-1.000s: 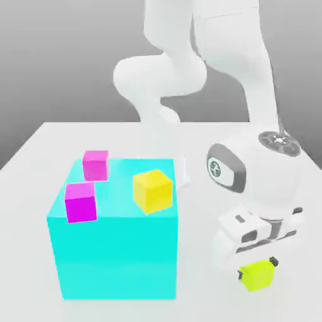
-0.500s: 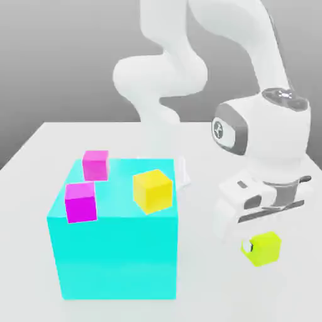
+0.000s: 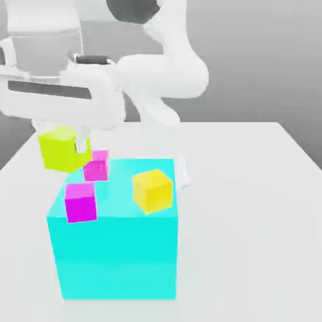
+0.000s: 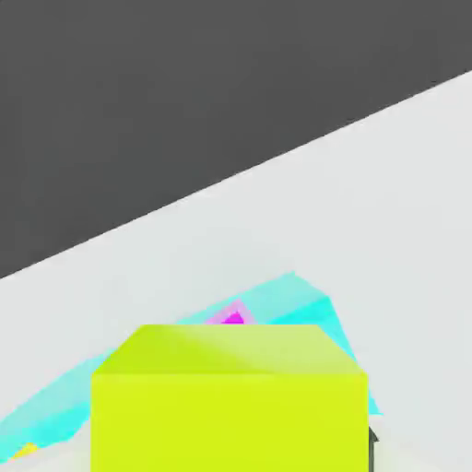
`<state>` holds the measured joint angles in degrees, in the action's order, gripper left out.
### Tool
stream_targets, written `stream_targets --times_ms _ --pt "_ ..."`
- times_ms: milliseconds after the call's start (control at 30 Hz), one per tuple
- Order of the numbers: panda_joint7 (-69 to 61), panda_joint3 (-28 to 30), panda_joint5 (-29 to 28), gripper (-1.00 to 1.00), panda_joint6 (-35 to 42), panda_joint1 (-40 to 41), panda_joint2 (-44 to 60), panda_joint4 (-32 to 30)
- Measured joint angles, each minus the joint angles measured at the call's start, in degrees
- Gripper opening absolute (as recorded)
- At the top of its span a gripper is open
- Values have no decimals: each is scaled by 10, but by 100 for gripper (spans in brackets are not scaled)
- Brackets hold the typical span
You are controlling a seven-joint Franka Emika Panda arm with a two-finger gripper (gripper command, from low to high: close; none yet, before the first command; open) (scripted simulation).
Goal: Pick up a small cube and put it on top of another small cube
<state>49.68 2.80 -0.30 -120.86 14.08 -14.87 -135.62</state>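
upper left of exterior view: my fingers [image 3: 65,148] clamped on lime cube [image 3: 56,151] | magenta cubes [image 3: 80,202] near, don't clip | pick target, centre over it, lower level, release only once seated

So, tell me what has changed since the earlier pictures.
The gripper has carried the lime cube from the exterior view's right across to its left and up, to hang above the cyan block's level. It already held that cube, so nothing was newly grasped or let go. The block, both magenta cubes and the yellow cube stayed put.
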Motion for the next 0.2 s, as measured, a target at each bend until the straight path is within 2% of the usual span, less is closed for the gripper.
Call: stream_targets --times_ms 67,100,200 --pt "-2 -1 0 -100 -42 0 17 -26" --pt "-2 -1 0 100 -58 0 23 -35" --pt "-2 -1 0 100 -58 0 23 -35"
